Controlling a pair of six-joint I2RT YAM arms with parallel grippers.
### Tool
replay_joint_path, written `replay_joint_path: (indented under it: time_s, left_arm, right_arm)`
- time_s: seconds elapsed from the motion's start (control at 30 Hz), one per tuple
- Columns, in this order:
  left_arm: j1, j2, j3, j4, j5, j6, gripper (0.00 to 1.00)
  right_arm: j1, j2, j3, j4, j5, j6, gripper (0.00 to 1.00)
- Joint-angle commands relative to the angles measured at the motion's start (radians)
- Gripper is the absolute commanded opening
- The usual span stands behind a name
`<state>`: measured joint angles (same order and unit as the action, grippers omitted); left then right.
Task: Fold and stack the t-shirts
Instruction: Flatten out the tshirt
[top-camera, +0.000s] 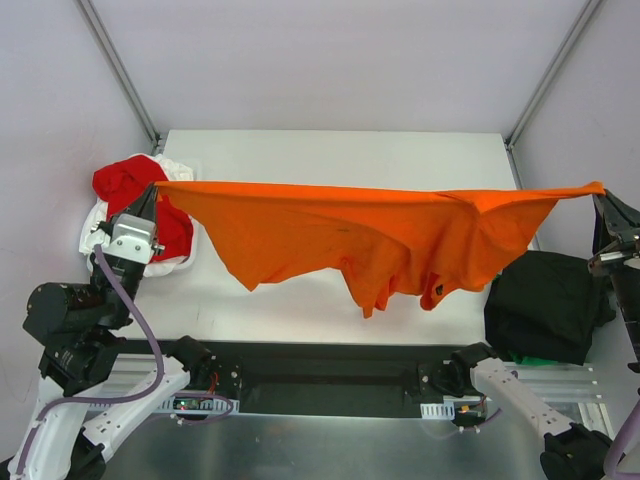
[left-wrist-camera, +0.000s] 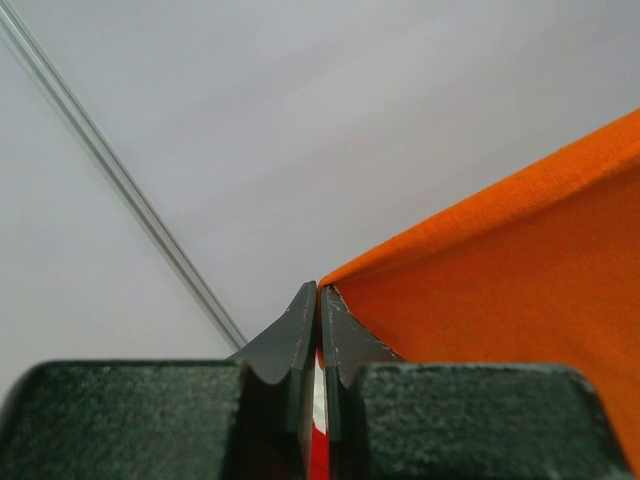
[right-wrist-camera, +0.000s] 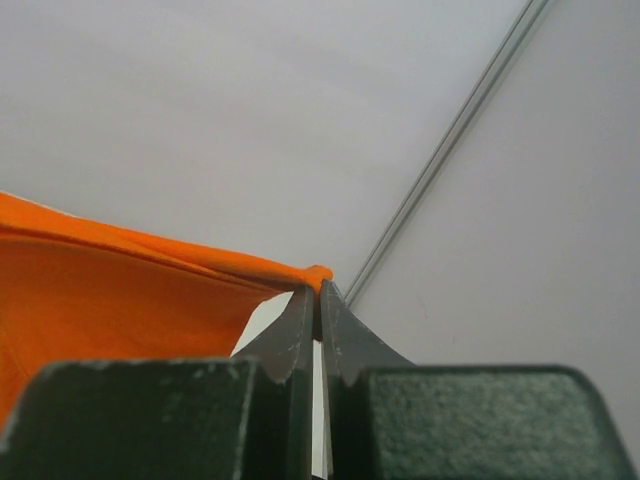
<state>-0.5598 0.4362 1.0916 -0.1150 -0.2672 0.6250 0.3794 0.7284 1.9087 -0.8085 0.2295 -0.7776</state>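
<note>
Top external view shows the soft orange t-shirt (top-camera: 380, 235) stretched wide in the air above the white table (top-camera: 330, 150), top edge pulled straight, bottom hanging in wrinkly points, with the left gripper (top-camera: 150, 195) pinched tight on one corner and the right gripper (top-camera: 603, 200) pinched tight on the other. This view also shows the crumpled red t-shirt (top-camera: 125, 180) and white t-shirt (top-camera: 95, 232) heaped at the left and the black t-shirt (top-camera: 545, 300) lumped at the right. Each wrist view shows dark pointy fingers (left-wrist-camera: 298, 335) pressed together on the smooth orange edge.
</note>
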Motion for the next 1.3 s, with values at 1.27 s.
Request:
replay_joint_path:
  time_s: [1.27]
  left_arm:
    - [0.021, 0.315, -0.087, 0.281, -0.129, 0.134, 0.0]
  right_arm:
    - [-0.036, 0.347, -0.154, 0.241, 0.156, -0.081, 0.01]
